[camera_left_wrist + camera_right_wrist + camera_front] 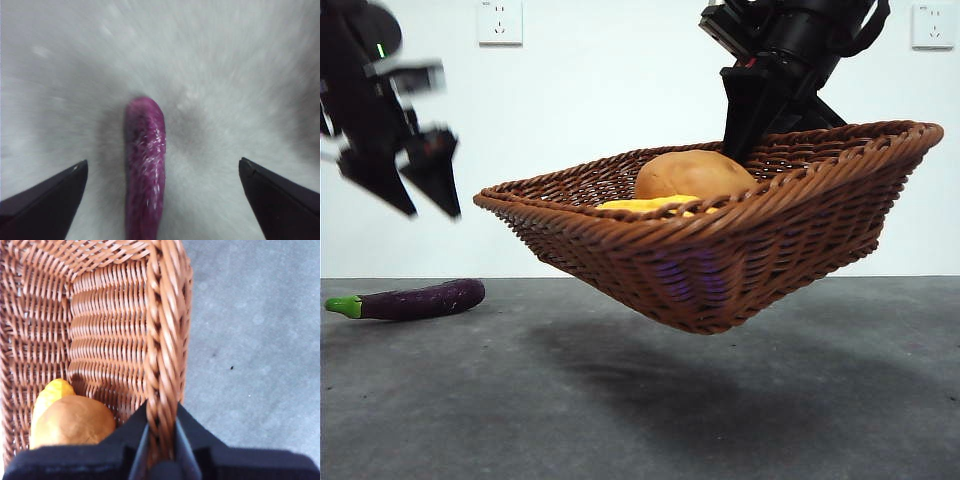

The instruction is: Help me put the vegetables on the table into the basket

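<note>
The wicker basket (pixel 720 250) hangs tilted above the table (pixel 640 400), held by its far rim (pixel 162 340) in my right gripper (pixel 161 440), which is shut on that rim. Inside lie the brown potato (pixel 692 174) (pixel 75 420) and the yellow vegetable (pixel 645 205) (pixel 52 392). The purple eggplant (pixel 420 299) with its green stem lies on the table at the left. My left gripper (pixel 415 185) hovers open above the eggplant (pixel 145 170), one jaw on each side of it and clear of it, blurred by motion.
A white wall with two power sockets (pixel 500 22) stands behind the table. The basket casts a shadow (pixel 660 370) on the dark grey surface beneath it.
</note>
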### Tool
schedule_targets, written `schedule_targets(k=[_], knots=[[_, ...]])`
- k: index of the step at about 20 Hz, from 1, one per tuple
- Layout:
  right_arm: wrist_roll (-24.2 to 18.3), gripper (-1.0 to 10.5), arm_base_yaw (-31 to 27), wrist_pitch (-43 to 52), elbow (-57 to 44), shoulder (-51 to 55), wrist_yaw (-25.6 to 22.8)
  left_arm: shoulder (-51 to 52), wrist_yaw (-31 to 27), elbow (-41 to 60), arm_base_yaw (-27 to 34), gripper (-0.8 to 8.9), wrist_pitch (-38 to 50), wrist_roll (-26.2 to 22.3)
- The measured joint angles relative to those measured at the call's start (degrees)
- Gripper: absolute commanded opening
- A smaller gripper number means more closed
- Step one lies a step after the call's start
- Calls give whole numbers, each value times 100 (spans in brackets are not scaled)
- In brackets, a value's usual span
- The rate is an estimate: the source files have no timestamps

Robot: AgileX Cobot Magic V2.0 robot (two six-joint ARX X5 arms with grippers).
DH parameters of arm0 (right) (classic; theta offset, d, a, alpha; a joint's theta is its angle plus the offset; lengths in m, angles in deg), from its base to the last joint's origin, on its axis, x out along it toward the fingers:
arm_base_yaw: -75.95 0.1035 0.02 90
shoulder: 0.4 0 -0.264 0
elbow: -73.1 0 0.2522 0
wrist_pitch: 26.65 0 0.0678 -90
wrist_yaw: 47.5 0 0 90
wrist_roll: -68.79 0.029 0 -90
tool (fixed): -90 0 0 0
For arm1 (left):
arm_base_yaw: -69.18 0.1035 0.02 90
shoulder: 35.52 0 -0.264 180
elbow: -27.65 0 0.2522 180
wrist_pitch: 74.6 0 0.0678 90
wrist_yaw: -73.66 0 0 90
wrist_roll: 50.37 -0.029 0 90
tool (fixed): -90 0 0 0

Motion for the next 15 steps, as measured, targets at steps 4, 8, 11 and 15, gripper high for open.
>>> schedule_targets(k=[4, 8, 11, 15], knots=[[-50, -12, 0, 20, 0, 0, 79, -752, -219, 0, -7, 503, 350, -118], [-63, -12, 0, 136, 0, 0, 90, -1169, -225, -2, -9, 374, 348, -133], [-63, -12, 0, 190, 0, 0, 98, -1220, -260, -24, -9, 73, 350, -131], [-61, -12, 0, 188, 0, 0, 107, -1220, -256, -26, -9, -7, 352, -63]])
